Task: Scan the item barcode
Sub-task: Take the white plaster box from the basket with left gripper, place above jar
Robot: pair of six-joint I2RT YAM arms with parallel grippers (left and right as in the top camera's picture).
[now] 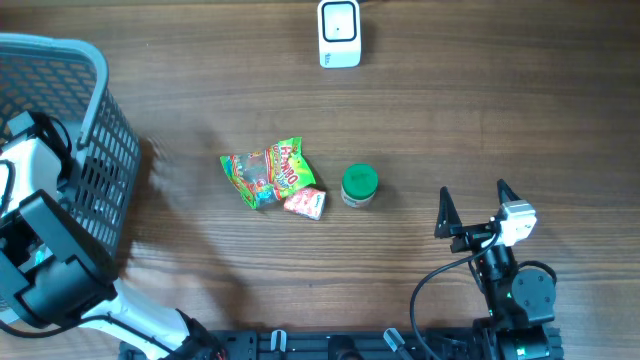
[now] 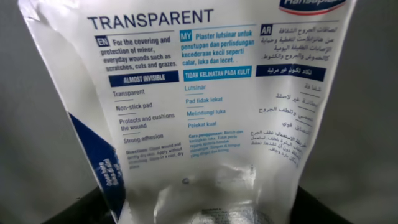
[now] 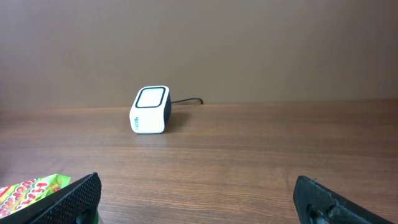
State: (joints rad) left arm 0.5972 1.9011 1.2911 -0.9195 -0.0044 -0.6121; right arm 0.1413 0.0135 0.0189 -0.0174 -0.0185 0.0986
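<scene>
One glossy white plaster pouch [image 2: 205, 112], flat and printed in blue, is seen filling the left wrist view between the left gripper's [image 2: 202, 210] dark fingers; a pinch cannot be confirmed. The grey lattice basket [image 1: 95, 150] is located at the wooden table's [image 1: 480, 110] left edge, the rounded white scanner [image 1: 339, 33] at its far edge. The right gripper's [image 1: 470, 208] fingers are spread.

White scanner [image 1: 339, 33], grey mesh basket [image 1: 105, 150]
</scene>
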